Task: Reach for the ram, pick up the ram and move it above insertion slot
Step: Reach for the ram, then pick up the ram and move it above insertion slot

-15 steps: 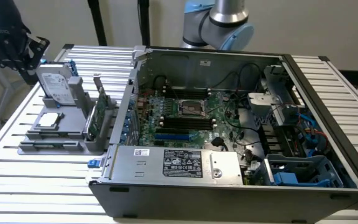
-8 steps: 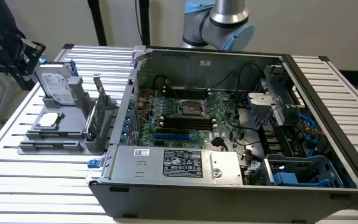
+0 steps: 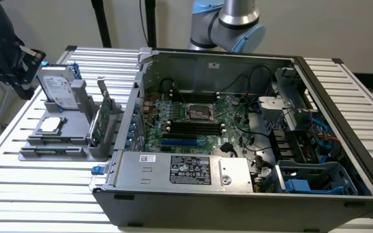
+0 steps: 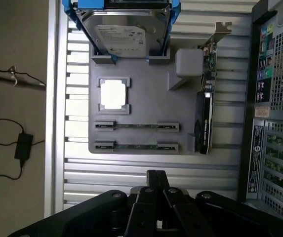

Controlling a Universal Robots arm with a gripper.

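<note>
Your claw [image 4: 156,174] looks pinched shut, empty; the ram [image 4: 136,146] stands in the tray [image 4: 146,106] just ahead of it, long axis crosswise to your reach.

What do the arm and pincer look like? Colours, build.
The arm is a silver-grey metal tube with light-blue joint caps and a ribbed grey collar. The pincer is matte black, built from angular linkage bars joined by round pivot pins on a broad black body.
</note>
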